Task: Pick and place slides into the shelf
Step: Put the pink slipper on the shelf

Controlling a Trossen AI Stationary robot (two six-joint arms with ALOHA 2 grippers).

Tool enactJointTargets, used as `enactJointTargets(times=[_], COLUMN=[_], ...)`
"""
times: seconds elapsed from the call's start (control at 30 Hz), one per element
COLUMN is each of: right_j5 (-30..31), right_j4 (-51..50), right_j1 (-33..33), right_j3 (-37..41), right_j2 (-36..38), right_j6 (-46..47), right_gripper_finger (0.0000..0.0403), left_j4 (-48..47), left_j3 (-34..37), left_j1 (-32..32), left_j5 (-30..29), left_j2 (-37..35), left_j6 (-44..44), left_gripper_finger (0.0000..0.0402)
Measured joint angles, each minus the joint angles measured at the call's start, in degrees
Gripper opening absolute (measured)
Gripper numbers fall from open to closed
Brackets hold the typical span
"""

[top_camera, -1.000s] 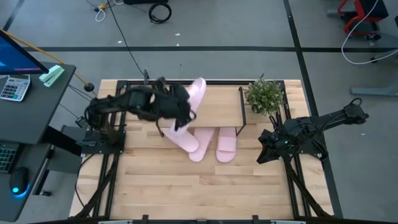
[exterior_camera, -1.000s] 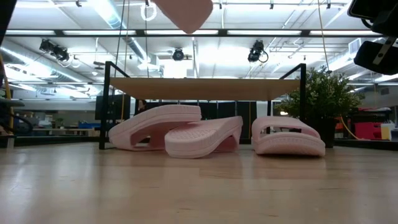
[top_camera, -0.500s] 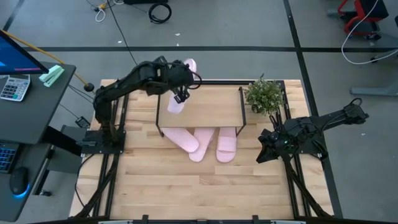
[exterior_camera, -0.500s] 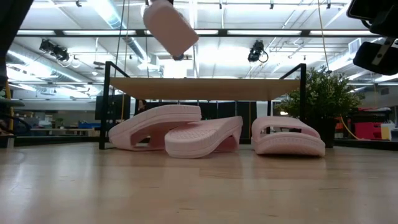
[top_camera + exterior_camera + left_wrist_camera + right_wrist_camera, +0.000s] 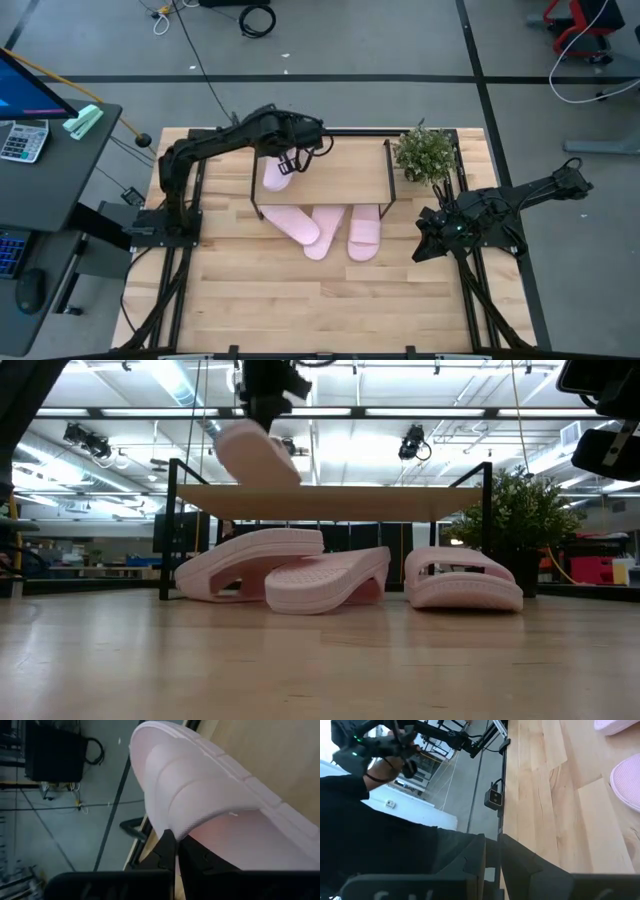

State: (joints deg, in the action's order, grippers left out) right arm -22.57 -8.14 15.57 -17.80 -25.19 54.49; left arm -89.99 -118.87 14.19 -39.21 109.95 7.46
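Observation:
My left gripper (image 5: 291, 156) reaches over the left part of the shelf (image 5: 340, 172), shut on a pale pink slide (image 5: 277, 174). In the low view that slide (image 5: 256, 453) hangs tilted just over the shelf's top board (image 5: 380, 502). Three more pink slides lie on the table under the shelf and stick out at its near side: one on the left (image 5: 289, 222), one propped against it (image 5: 324, 232) and one on the right (image 5: 365, 231). My right gripper (image 5: 493, 856) is slightly open and parked at the table's right edge. My left gripper pinches the slide's wide strap at its edge (image 5: 186, 827) between its two fingers (image 5: 168, 846). It comes from above, pointing down. The slide hangs tilted below the fingers, lifted clear, with its lower end (image 5: 286, 477) close over the shelf's top board.
A small potted plant (image 5: 426, 153) stands at the shelf's right far corner. The near half of the wooden table (image 5: 300, 300) is bare. A desk with a calculator (image 5: 24, 140) stands off the table's left side. A person shows in the right wrist view (image 5: 380, 765).
My left gripper swung toward the table's far edge with the slide held high, then came down over the shelf's left part. The slide turned as it went and dropped from high above the top board to just over it.

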Motion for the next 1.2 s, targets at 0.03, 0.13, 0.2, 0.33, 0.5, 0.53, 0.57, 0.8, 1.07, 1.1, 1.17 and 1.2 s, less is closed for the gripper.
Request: enactJointTargets(times=[0.03,0.13,0.2,0.33,0.5,0.53,0.57,0.8,1.07,1.1,1.17,1.2], right_j5=[0.0,0.08,0.09,0.09,0.09,0.09,0.09,0.09,0.17,0.42,0.93,1.16], right_j4=[0.0,0.0,0.0,0.0,0.0,0.0,0.0,0.0,0.0,0.0,-0.01,-0.01], right_j1=[0.0,-0.02,-0.02,-0.02,-0.02,-0.02,-0.02,-0.02,-0.02,-0.02,-0.02,-0.02], right_j3=[0.0,0.0,0.0,0.0,0.0,0.0,0.0,0.0,0.0,0.0,0.0,0.0], right_j2=[0.0,0.0,0.0,0.0,-0.02,0.0,0.0,-0.02,-0.02,-0.02,-0.01,-0.02], right_j6=[0.14,1.04,1.06,1.1,2.0,2.02,2.03,2.02,2.0,2.0,1.97,1.97], right_gripper_finger=[0.0064,0.0064,0.0064,0.0064,0.0064,0.0064,0.0064,0.0064,0.0064,0.0064,0.0064,0.0064], left_j4=[0.0,0.0,-0.05,-0.02,-0.01,0.01,0.0,-0.01,-0.01,-0.01,-0.02,-0.03], left_j3=[1.02,3.93,4.98,5.03,5.03,5.03,5.03,5.03,5.03,5.03,5.03,5.03], left_j1=[0.13,0.16,0.16,0.16,0.16,0.13,0.03,-0.08,-0.25,-0.27,-0.25,-0.25], left_j5=[-0.05,-0.01,-0.01,-0.19,-0.17,-0.16,-0.16,-0.16,-0.19,-0.16,-0.16,-0.17], left_j2=[-0.01,0.0,-0.02,-0.02,-0.02,-0.02,-0.02,-0.03,-0.04,-0.04,-0.04,-0.04], left_j6=[-0.39,-0.33,0.04,0.11,0.22,-0.17,-0.48,-2.17,-3.65,-3.63,-3.67,-3.67], left_gripper_finger=[0.0008,0.0008,0.0008,0.0008,0.0008,0.0008,0.0008,0.0008,0.0008,0.0008,0.0008,0.0008])
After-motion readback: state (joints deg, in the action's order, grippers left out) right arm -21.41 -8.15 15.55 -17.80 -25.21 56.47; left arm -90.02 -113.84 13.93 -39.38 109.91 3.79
